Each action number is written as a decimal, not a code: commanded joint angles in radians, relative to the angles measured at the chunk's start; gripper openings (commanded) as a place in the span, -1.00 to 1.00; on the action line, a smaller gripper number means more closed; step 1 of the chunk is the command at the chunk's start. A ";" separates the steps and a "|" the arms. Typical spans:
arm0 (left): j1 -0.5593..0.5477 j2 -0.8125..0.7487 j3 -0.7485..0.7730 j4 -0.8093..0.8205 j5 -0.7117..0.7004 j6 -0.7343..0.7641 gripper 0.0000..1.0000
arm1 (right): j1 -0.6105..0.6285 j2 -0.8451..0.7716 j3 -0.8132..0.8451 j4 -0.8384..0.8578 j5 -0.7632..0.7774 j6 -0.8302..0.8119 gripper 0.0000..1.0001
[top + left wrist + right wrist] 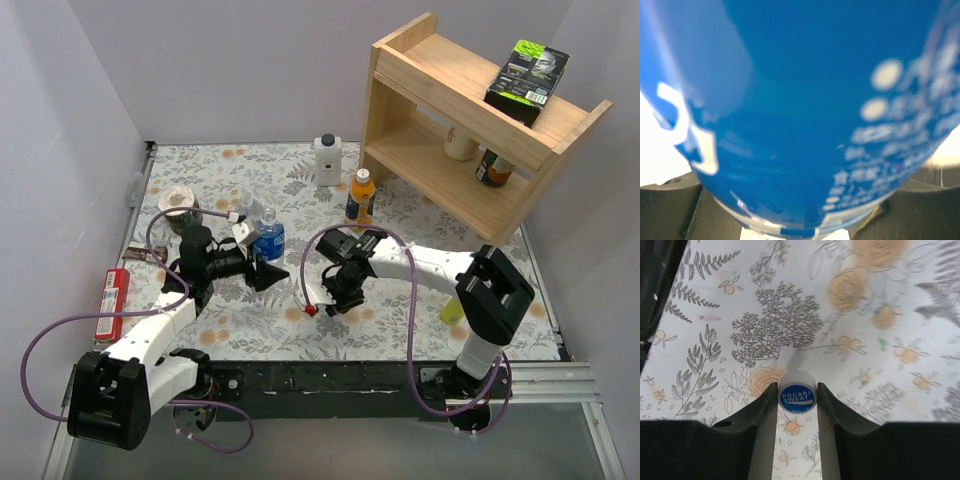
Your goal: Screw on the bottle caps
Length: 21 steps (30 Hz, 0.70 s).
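Note:
A clear bottle with a blue label (268, 242) is held up left of centre, and its label (805, 100) fills the left wrist view. My left gripper (262, 272) is shut on its lower part, with dark fingers (670, 210) showing on either side. A second clear bottle (247, 212) stands just behind it. The orange bottle (360, 197) stands further back near the shelf. My right gripper (797, 390) points down at the tablecloth, shut on a blue-topped bottle cap (797, 397) that is being lifted off the cloth. From above, that gripper (338, 298) is near the table's middle front.
A wooden shelf (470, 130) at the back right carries a green-black box (527, 75) and jars. A white square bottle with a black cap (327, 160) stands at the back. A bowl (180, 205) and a red packet (112, 300) lie on the left. Something yellow (452, 310) sits by the right arm.

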 commanded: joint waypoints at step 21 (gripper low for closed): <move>-0.326 0.007 -0.252 0.284 -0.013 0.154 -1.00 | -0.005 -0.016 0.939 -0.575 -0.313 0.242 -0.53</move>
